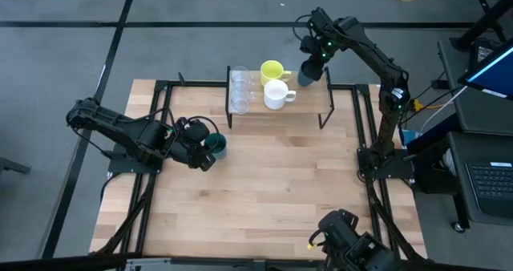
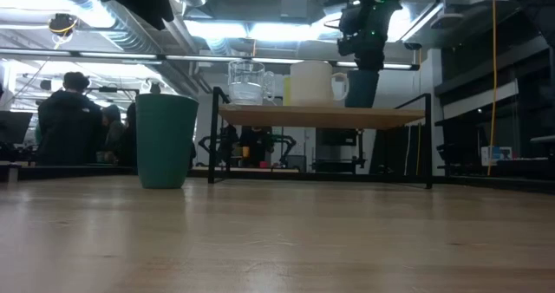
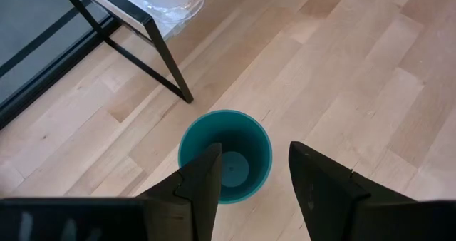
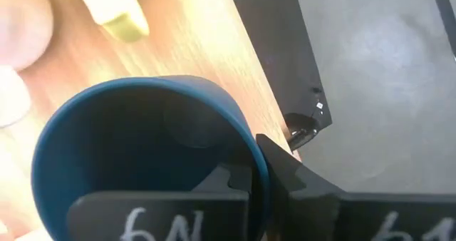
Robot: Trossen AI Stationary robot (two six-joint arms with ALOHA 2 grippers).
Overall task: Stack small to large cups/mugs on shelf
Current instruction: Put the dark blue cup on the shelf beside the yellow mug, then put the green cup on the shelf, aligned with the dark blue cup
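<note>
Holding the navy cup (image 1: 307,72) by its rim, my right hand (image 1: 314,66) is pinched tight above the shelf's (image 1: 309,108) far right end, beside the yellow mug (image 1: 272,69). Next move's basically letting go. Left hand (image 1: 202,148) hovers part open above the teal cup (image 1: 216,146) on the tabletop (image 1: 272,191).

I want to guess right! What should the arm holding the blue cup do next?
Probably let it go. The right fingers pinch the navy cup's rim above the shelf's right end, beside the yellow mug; it seems set down.
</note>
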